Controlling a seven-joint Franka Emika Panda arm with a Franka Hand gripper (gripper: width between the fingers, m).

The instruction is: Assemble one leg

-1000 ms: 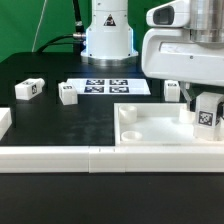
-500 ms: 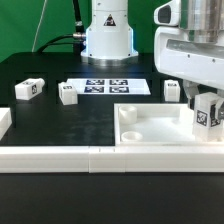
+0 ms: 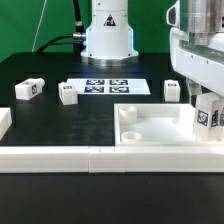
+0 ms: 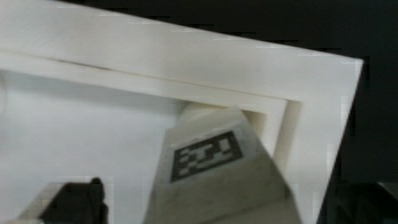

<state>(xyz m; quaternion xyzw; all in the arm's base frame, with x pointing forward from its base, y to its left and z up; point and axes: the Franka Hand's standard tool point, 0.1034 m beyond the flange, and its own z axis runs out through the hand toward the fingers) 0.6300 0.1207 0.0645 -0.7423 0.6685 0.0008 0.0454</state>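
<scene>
One leg (image 3: 207,113) upright in tray (image 3: 150,128) | square tag, unreadable | pincer state unclear

The gripper (image 3: 208,88) is cut off by the exterior view's right and top edges, its fingertips hidden behind the leg (image 3: 207,112), and the wrist view shows only blurred dark finger tips (image 4: 75,197) at the frame edge.

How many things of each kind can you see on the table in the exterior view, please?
Legs: 4 (one, another, a third, and one standing on the tray)
Tray: 1
Marker board: 1
Total: 6
</scene>
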